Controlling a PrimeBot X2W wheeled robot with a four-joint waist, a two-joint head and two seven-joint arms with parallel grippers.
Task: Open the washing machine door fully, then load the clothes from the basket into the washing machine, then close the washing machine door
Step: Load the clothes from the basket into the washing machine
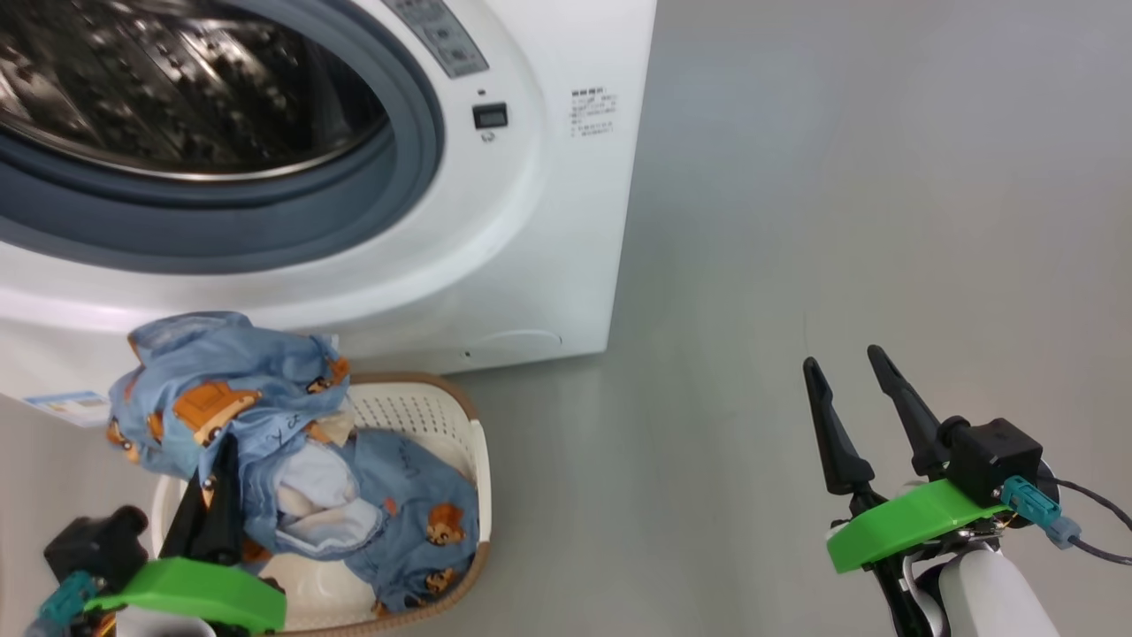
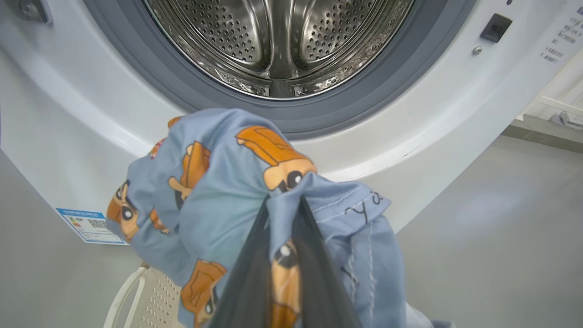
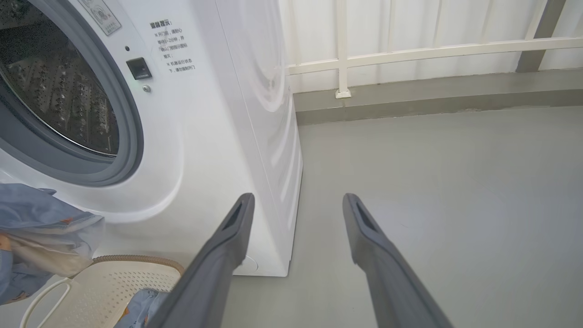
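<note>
The smooth, pale grey floor (image 3: 455, 182) carries a soft, dull shine of light. Along its far edge runs a low, darker grey kerb (image 3: 455, 93). On it stands a cream-white railing of thin bars (image 3: 410, 49), before a white ribbed wall (image 3: 455, 23).

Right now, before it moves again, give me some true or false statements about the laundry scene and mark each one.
1. The left gripper is shut on a bunch of the clothes, held up in front of the washing machine. True.
2. The right gripper is holding a piece of cloth. False: its fingers stand open and empty over the floor.
3. The drum has clothes in it. False: the part of the steel drum that shows is empty.
4. Part of the clothes lies in the basket. True.
</note>
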